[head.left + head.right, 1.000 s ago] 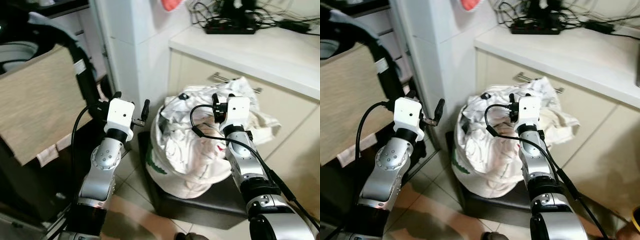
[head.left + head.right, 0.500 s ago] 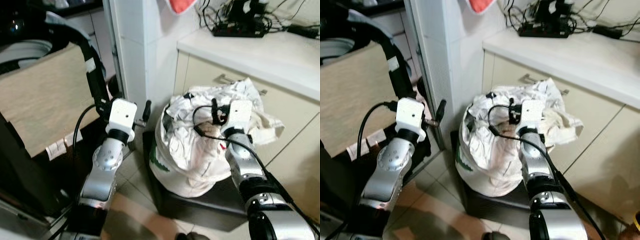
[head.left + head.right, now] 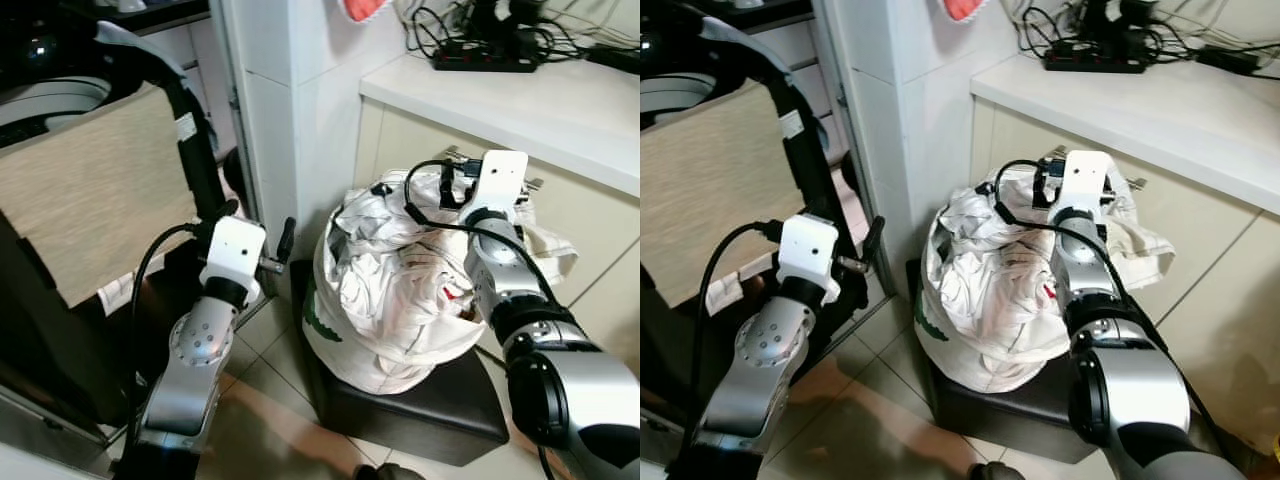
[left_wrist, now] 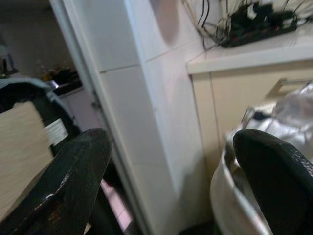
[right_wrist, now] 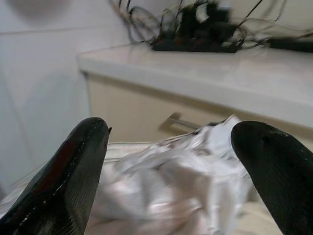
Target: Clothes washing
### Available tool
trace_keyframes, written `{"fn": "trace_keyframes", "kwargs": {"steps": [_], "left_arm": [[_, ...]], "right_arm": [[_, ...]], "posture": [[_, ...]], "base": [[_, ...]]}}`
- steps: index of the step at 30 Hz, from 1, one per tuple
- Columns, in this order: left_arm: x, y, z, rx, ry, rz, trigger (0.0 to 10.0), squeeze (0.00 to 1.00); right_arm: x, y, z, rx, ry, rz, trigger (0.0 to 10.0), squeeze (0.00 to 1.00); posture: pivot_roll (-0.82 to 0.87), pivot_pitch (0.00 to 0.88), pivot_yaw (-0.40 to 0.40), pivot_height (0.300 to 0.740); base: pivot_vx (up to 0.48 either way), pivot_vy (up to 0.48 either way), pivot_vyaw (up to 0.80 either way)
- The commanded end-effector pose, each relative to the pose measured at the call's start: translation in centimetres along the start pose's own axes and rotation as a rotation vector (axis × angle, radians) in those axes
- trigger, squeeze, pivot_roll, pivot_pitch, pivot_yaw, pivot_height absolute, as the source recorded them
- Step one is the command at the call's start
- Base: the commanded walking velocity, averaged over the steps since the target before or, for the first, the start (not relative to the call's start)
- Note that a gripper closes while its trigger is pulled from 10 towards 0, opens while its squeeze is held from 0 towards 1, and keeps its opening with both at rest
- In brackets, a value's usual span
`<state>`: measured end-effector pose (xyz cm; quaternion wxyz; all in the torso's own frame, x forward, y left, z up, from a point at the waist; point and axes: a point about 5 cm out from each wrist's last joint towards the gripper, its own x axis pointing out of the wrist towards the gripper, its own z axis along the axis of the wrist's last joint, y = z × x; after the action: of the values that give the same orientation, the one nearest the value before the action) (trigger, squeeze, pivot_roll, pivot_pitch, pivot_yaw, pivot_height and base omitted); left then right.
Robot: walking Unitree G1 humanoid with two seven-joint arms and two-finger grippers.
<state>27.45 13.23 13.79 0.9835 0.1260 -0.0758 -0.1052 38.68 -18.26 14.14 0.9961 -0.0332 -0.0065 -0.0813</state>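
- Big picture first: the washing is basically not started yet, I'd say. The whole pile of laundry (image 3: 400, 290) is sitting stuffed in its white bag (image 3: 345, 345), and the bag is resting on a low dark stool (image 3: 420, 405) on the tiled floor (image 3: 265, 370), right against the cream cabinet (image 3: 590, 230).
- To my left, something that looks like a washer tub (image 3: 55, 95) is sitting behind a beige board (image 3: 90, 200), well apart from the bag. I can't tell whether anything is in it, so loading looks like it's all left to do.
- My right hand (image 5: 168, 161) is hovering just above the top of the pile, near the cabinet's drawer handle. Its fingers are spread wide and gripping nothing; crumpled white cloth is lying below the gap between them.
- My left hand (image 4: 166, 166) is hanging beside the bag, by the white tiled pillar (image 3: 290, 100). It's wide open too, and empty.
- Up on the counter (image 3: 520, 95) a power strip (image 3: 480, 60) and a tangle of cables are just lying there, not part of my job.
- So what's left, as I'm judging it: grab a piece, carry it over, load, repeat.
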Motion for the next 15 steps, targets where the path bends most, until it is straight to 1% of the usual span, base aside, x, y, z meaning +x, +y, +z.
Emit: {"fn": "trace_keyframes", "kwargs": {"steps": [1, 4, 5, 6, 7, 8, 9, 11, 15], "left_arm": [[-0.7, 0.6, 0.5, 0.026, -0.002, 0.003, 10.0, 0.0], [-1.6, 1.0, 0.5, 0.04, 0.014, 0.013, 10.0, 0.0], [-1.9, 1.1, 0.6, 0.043, 0.016, 0.016, 10.0, 0.0], [-1.9, 1.1, 0.6, 0.043, 0.016, 0.016, 10.0, 0.0], [-2.1, 1.4, 0.6, 0.046, 0.025, 0.024, 10.0, 0.0], [-2.7, 1.9, 0.5, 0.056, 0.042, 0.041, 10.0, 0.0], [-2.7, 1.9, 0.5, 0.056, 0.042, 0.041, 10.0, 0.0], [-3.2, 2.1, 0.6, 0.059, 0.05, 0.048, 10.0, 0.0], [-3.9, 2.2, 0.8, 0.059, 0.065, 0.047, 10.0, 0.0]], "right_arm": [[0.1, 0.4, -0.3, 0.026, 0.061, -0.01, 10.0, 0.0], [0.1, 0.2, -0.7, 0.057, 0.099, -0.039, 10.0, 0.0], [0.1, 0.1, -0.8, 0.067, 0.108, -0.047, 10.0, 0.0], [0.1, 0.1, -0.8, 0.067, 0.108, -0.047, 10.0, 0.0], [0.0, 0.0, -1.1, 0.082, 0.133, -0.063, 10.0, 0.0], [-0.2, -0.3, -2.1, 0.121, 0.192, -0.095, 10.0, 0.0], [-0.2, -0.3, -2.1, 0.121, 0.192, -0.095, 10.0, 0.0], [-0.4, -0.5, -2.6, 0.148, 0.22, -0.115, 10.0, 0.0], [-1.1, -1.2, -4.0, 0.159, 0.286, -0.148, 10.0, 0.0]], "posture": [[0.1, 0.033, 0.025, 0.74], [0.12, 0.048, 0.02, 0.74], [0.14, 0.067, 0.015, 0.74], [0.14, 0.067, 0.015, 0.74], [0.14, 0.067, 0.015, 0.74], [0.16, 0.089, 0.009, 0.74], [0.16, 0.089, 0.009, 0.74], [0.17, 0.099, 0.007, 0.74], [0.17, 0.117, 0.008, 0.74]], "base": [[0.0, 0.0, 0.0], [0.0, 0.0, 0.0], [0.0, 0.0, 0.0], [0.0, 0.0, 0.0], [0.0, 0.0, 0.0], [0.0, 0.0, 0.0], [0.0, 0.0, 0.0], [0.0, 0.0, 0.0], [0.0, 0.0, 0.0]]}}
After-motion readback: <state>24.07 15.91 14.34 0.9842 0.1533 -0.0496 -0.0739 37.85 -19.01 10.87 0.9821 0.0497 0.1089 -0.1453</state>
